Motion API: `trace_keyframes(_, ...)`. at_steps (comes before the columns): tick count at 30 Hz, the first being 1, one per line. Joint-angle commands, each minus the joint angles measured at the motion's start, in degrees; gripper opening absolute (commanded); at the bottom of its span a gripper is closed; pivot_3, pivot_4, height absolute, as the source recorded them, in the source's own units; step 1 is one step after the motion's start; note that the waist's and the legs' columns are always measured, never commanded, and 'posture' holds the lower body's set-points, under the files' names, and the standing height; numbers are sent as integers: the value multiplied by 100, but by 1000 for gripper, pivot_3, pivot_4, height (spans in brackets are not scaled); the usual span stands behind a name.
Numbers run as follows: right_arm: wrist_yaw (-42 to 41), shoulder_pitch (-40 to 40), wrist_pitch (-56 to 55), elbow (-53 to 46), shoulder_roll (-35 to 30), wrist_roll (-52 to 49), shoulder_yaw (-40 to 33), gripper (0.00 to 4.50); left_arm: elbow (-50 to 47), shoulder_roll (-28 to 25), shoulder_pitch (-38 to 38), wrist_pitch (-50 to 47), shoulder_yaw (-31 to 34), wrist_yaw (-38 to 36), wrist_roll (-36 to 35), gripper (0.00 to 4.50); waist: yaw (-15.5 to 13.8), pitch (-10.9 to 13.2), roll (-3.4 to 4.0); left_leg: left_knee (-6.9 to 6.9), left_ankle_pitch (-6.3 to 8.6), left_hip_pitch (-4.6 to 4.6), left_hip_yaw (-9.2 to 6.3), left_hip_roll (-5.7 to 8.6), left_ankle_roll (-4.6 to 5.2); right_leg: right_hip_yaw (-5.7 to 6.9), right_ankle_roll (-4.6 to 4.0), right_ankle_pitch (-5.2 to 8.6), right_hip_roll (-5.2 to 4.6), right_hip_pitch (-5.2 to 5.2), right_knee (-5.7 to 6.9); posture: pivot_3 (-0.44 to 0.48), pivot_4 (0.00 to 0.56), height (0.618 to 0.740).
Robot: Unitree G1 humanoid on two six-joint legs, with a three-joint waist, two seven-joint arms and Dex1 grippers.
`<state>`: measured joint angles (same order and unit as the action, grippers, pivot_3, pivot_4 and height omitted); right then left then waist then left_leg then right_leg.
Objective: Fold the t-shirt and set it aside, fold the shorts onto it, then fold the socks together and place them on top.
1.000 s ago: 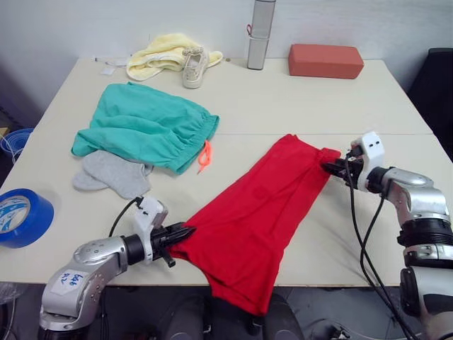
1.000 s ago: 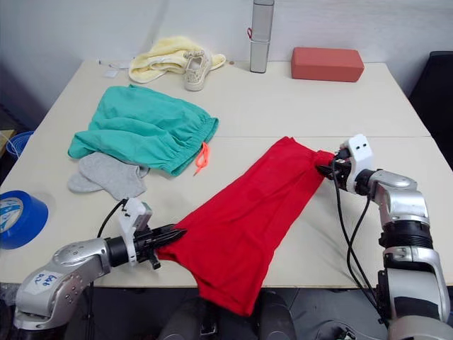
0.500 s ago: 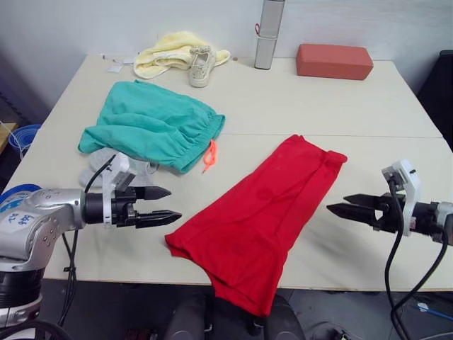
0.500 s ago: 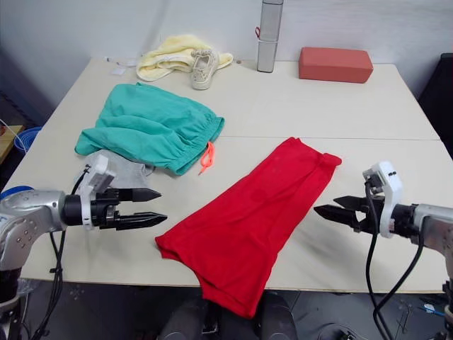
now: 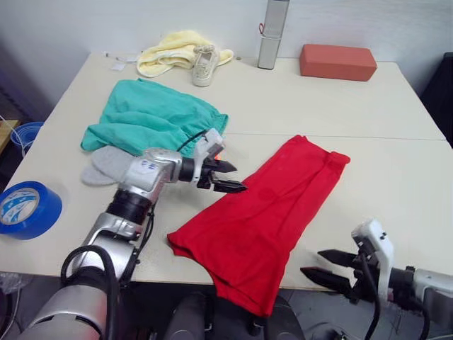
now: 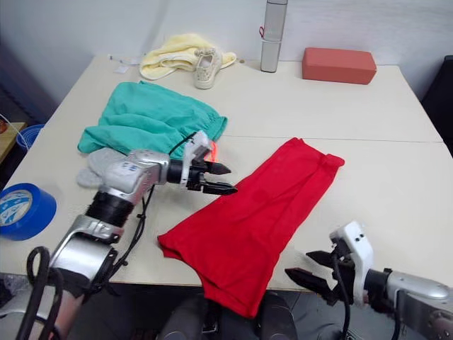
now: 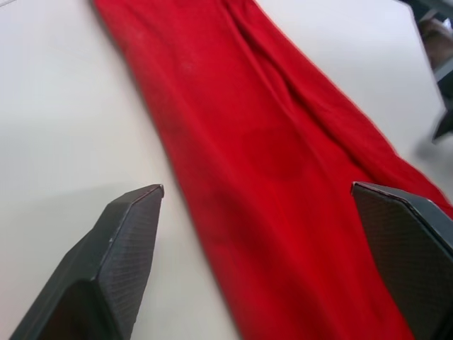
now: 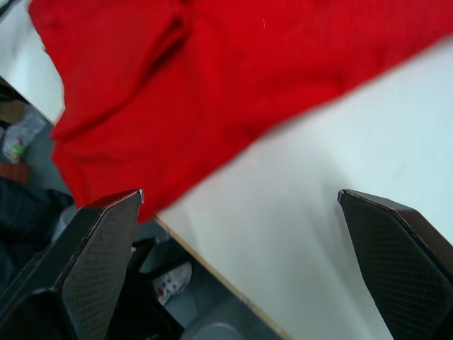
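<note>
red cotton, the t-shirt (image 5: 262,212), is the biggest thing on the table (image 5: 396,106): a long folded band whose long axis runs diagonally, from its far end toward the robot's right down to its near end, which hangs over the table's front edge. the shorts (image 5: 152,120) lie well apart on the left, bunched, with the socks (image 5: 106,164) tucked against their near side.

the left gripper (image 5: 228,177) hovers at the shirt's left long edge, about midway along it, fingers apart and holding nothing; the left wrist view has the red band running away between the open fingers. the right gripper (image 5: 327,268) sits low off the table's front edge, just right of the overhanging end, also spread and empty, pointing toward the cloth.

so the shirt lies between the two grippers, each nearest a different part: left to the mid edge, right to the hanging near end. my judgement is that the next fold turns on that diagonal, probably a crosswise one bringing one end over the other.
</note>
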<state>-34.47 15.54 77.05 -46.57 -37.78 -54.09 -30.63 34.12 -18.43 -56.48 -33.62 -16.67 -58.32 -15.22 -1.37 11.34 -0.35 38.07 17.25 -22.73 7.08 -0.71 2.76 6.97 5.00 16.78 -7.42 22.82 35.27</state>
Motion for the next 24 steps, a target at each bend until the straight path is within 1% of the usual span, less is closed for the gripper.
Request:
trace_keyframes(1,403,-28,-67,-93,165,-85,232,4500,1026,387,-514,649,76,199,360,4443,-7,2,-6,1,0,-2,-1,0,1,2,0,0,-1,3,2,0,150,740)
trace_keyframes(4,735,-94,-19,-187,384,-189,690,4500,1937,750,-912,994,162,322,574,4443,-9,-2,-15,5,-2,-27,-4,0,3,5,0,0,-1,27,6,0,150,740)
trace_keyframes(7,1179,-260,-26,-200,678,-96,1178,4500,2616,1015,-1179,1256,247,408,755,4443,3,-11,-46,9,-6,-50,1,1,1,2,0,0,1,58,21,0,150,740)
trace_keyframes(10,1623,-495,-119,-68,931,178,1612,4500,3107,1267,-1336,1449,335,439,921,4443,12,-25,-74,12,-11,-48,1,0,2,4,0,-1,0,58,27,0,150,740)
trace_keyframes(12,1783,-594,-174,29,965,309,1783,4500,3330,1387,-1378,1517,394,441,1022,4443,12,-40,-95,12,-13,-47,-1,0,5,4,-2,-1,-2,58,28,0,150,740)
trace_keyframes(14,1882,-645,-231,95,948,412,1916,4129,3500,1484,-1373,1637,429,493,1141,4500,8,-53,-114,12,-7,-45,-2,0,17,4,-2,-2,-3,57,28,0,150,740)
trace_keyframes(15,1892,-662,-261,115,912,456,1985,3857,3565,1527,-1364,1693,456,528,1196,4070,6,-57,-121,12,-5,-45,-3,-1,21,4,-3,-2,-4,57,28,0,150,740)
trace_keyframes(17,1886,-687,-312,118,828,518,2107,3187,3680,1609,-1342,1788,511,612,1292,3592,5,-60,-123,12,-5,-45,-4,-1,21,4,-3,-2,-4,56,28,0,150,740)
trace_keyframes(20,1797,-706,-428,83,752,556,2274,2060,3797,1672,-1321,1826,691,768,1311,2569,-1,-63,-126,11,-5,-45,-4,-1,20,5,-3,-2,-4,57,28,0,150,740)
trace_keyframes(24,1706,-686,-589,37,589,678,2497,636,3870,1620,-1274,1966,812,941,1424,1215,0,-63,-126,11,-6,-47,-3,-1,17,6,-3,-2,-4,58,27,0,150,740)
